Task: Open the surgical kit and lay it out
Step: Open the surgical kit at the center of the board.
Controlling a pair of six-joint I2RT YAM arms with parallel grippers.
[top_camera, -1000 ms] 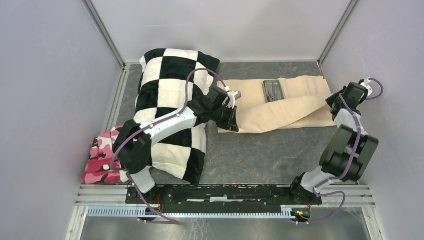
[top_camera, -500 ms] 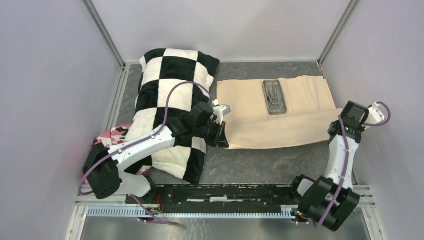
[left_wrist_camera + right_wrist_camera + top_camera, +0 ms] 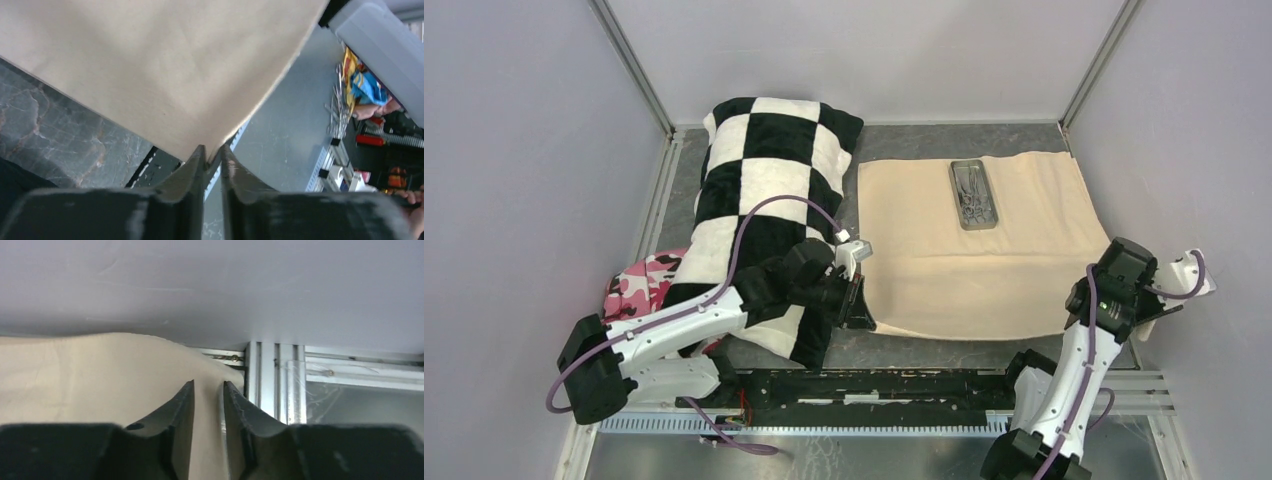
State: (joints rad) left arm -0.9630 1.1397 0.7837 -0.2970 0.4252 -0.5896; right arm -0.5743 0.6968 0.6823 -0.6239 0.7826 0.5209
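Observation:
The surgical kit's beige cloth wrap (image 3: 984, 270) lies spread on the dark table, its near part still up in the air between my grippers. A small grey metal tray (image 3: 974, 195) with thin steel instruments in it sits on the far part of the cloth. My left gripper (image 3: 859, 310) is at the cloth's near left corner. In the left wrist view its jaws (image 3: 211, 149) stand a narrow gap apart, with the cloth (image 3: 150, 65) corner right at the tips. My right gripper (image 3: 1136, 322) is at the near right corner. Its jaws (image 3: 208, 384) are parted over the cloth (image 3: 75, 375), which shows between them.
A black-and-white checkered pillow (image 3: 764, 190) lies left of the cloth, under my left arm. A pink camouflage cloth (image 3: 634, 290) pokes out at its near left. The black base rail (image 3: 874, 385) runs along the front edge. Grey walls close in on three sides.
Both grippers have drawn the cloth's folded flap toward the front edge, so it is now stretched in the air with the tray uncovered. Both pairs of jaws, shut earlier, have parted.

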